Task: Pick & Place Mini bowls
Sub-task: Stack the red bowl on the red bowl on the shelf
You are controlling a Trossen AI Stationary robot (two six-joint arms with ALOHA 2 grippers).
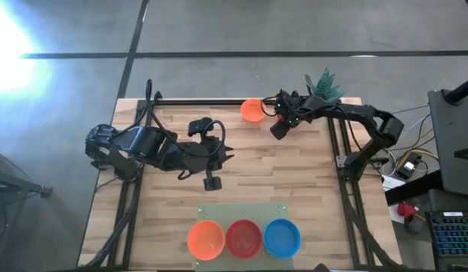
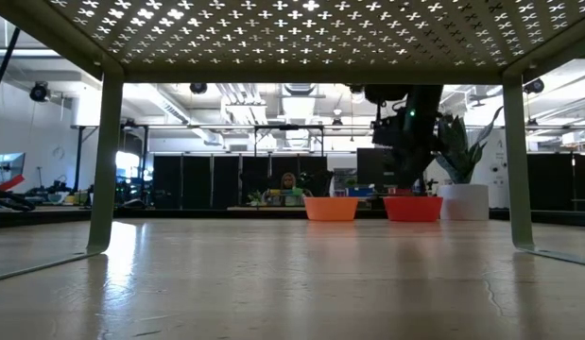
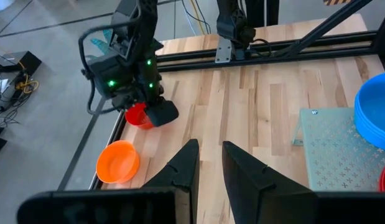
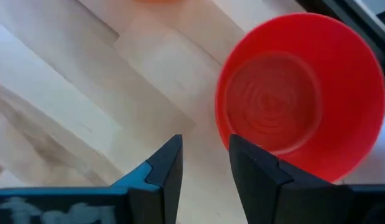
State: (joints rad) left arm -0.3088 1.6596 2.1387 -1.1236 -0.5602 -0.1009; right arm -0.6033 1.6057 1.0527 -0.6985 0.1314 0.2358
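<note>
Right pincer (image 4: 204, 163), fingers apart and empty, hovers just beside the red bowl (image 4: 301, 93); left pincer (image 3: 209, 163) likewise apart.

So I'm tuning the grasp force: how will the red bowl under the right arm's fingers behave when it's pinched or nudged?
The red bowl looks thin-walled and glossy, so probably light and a bit slippery. Its wall flares out from a narrower base, so a rim pinch may tilt it. Sitting on smooth wood, it would likely slide if the right gripper nudges it.
</note>
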